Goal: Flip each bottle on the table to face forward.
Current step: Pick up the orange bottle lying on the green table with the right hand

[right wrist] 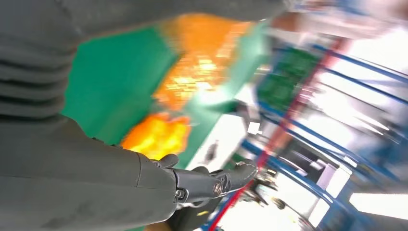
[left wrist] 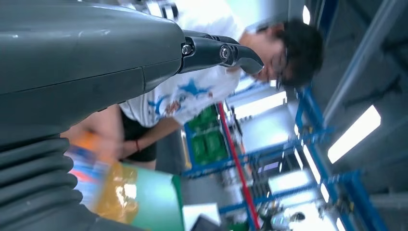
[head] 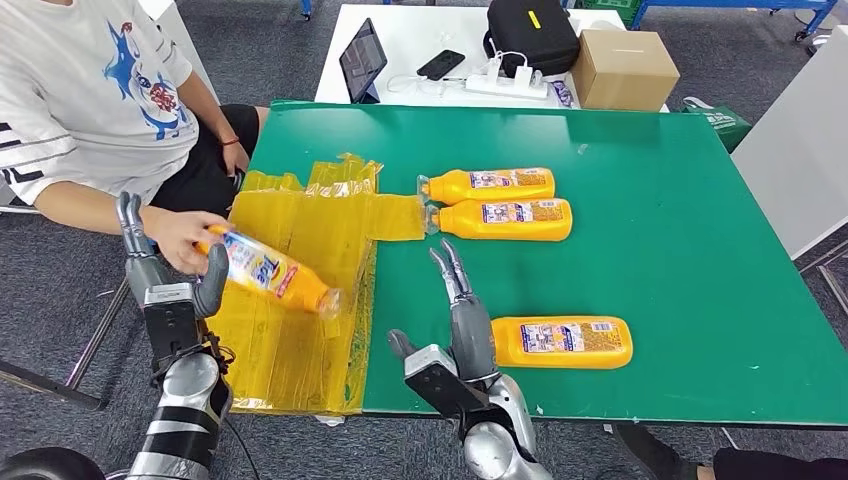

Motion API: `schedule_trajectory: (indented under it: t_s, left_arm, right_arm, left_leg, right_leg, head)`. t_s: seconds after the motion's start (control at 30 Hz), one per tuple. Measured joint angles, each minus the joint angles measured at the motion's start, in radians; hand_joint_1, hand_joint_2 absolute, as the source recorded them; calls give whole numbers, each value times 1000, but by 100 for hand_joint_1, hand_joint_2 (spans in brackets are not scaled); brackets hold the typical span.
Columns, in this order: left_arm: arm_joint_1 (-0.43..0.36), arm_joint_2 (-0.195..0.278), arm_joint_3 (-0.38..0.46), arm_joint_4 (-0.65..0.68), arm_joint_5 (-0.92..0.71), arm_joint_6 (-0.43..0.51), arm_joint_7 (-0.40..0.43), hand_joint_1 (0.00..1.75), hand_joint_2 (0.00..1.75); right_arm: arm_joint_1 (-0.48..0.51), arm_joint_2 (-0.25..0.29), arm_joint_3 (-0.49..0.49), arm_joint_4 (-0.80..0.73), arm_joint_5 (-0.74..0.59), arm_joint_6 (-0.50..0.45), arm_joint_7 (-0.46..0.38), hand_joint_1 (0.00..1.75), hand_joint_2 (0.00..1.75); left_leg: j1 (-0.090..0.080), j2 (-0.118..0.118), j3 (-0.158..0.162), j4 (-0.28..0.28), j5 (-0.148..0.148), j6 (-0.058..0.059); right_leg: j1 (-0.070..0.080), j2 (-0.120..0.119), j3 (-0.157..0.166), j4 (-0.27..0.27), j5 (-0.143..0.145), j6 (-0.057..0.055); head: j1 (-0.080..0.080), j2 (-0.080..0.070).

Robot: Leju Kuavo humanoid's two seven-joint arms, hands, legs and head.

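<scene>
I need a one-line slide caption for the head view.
A person's hand holds an orange plastic bottle near the robot's left hand beside a green table.

The right wrist view is all blurry, so the bottles there look like orange smears. The person's hand hides one end of the tilted bottle. The left hand covers part of it too. The person is cut off at the picture's top.

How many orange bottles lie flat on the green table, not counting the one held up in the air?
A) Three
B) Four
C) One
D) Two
A: two bottles lie side by side near the table's middle and a third bottle lies beside the right robot hand.
</scene>
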Motion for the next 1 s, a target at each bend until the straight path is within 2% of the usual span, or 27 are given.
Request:
schedule_trajectory:
  t_s: [0.1,0.17,0.3,0.4,0.7,1.0]
  left_arm:
    - [58,-17,-4,-58,22,5,0,0,175]
    - [94,-28,-6,-79,27,-13,-1,0,175]
    - [174,-59,-9,-87,34,-65,-1,0,175]
    - [207,-76,-12,-80,32,-79,-1,0,175]
    - [213,-104,-24,-8,-6,-145,0,0,175]
    - [182,-113,-26,71,-7,-171,1,0,175]
  right_arm:
    - [-3,-80,-32,-6,115,86,171,0,175]
    - [4,-132,-58,-20,144,150,235,0,175]
    - [49,-261,-141,-89,137,283,287,0,175]
    - [82,-340,-201,-142,128,325,306,0,175]
    - [135,-481,-252,-226,47,439,334,0,175]
    - [124,-529,-247,-204,29,487,334,0,175]
  left_leg:
    - [-1,-1,-1,0,0,1]
    - [-2,-2,-1,0,-1,2]
    - [-4,-2,-2,1,-3,4]
    - [-4,-1,-4,1,-4,5]
    - [-3,3,-3,1,-4,6]
    - [-3,4,-3,1,-4,6]
  right_leg:
    - [-1,0,-1,-1,0,0]
    - [-2,0,-1,-1,0,1]
    - [-3,0,-1,-2,0,1]
    - [-3,0,-3,-2,0,2]
    - [-2,2,-3,-2,0,2]
    - [-2,2,-3,-2,0,2]
  head:
    - [0,0]
    - [0,0]
    - [0,0]
    - [0,0]
    - [0,0]
    - [0,0]
